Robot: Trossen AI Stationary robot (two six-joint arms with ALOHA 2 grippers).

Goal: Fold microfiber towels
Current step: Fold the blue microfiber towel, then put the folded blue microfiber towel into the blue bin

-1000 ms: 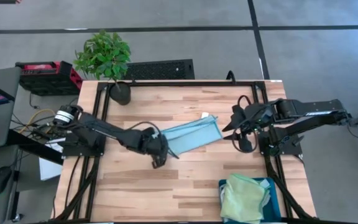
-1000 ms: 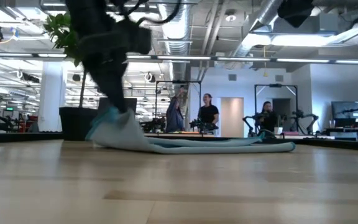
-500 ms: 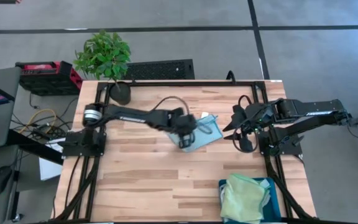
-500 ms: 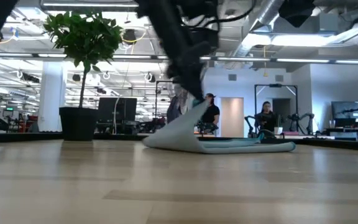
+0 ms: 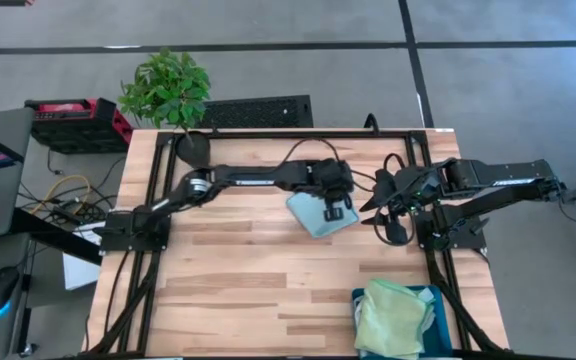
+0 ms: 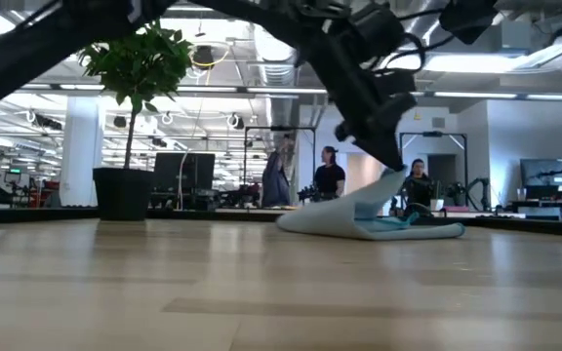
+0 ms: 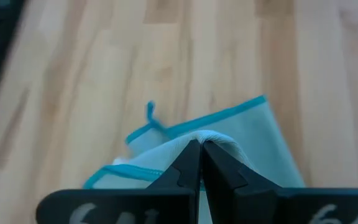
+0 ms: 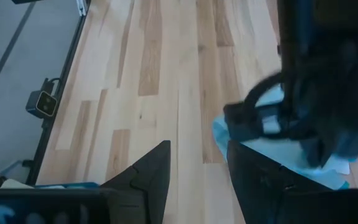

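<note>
A light blue microfiber towel (image 5: 313, 213) with a teal hem lies doubled over on the wooden table, right of centre. My left gripper (image 5: 336, 210) is over the towel's right part, shut on it; the low view shows the gripper (image 6: 393, 168) raising one end of the towel (image 6: 359, 219). My right gripper (image 5: 380, 216) waits open just right of the towel, above the table; nothing sits between its fingers (image 8: 157, 168). A pale green towel (image 5: 393, 318) lies bunched in a bin at the near right. My left gripper pinches a bunched fold of the blue towel (image 7: 219, 140) between its two fingertips. The fingers slant down from the table's left side. The pinched end (image 6: 386, 181) is lifted off the table, and the rest of the towel lies flat beneath and left of it.
A potted plant (image 5: 168, 92) stands at the far left corner. The teal bin (image 5: 434, 294) occupies the near right corner. Black frame rails (image 5: 164, 190) run along the table's sides. People stand in the room beyond the table (image 6: 328, 175).
My left gripper has swept toward the table's right edge, still shut on the blue towel's left end. That end has been carried over the rest, so the towel is folded over and about half as wide. The towel's right part has stayed in place.
</note>
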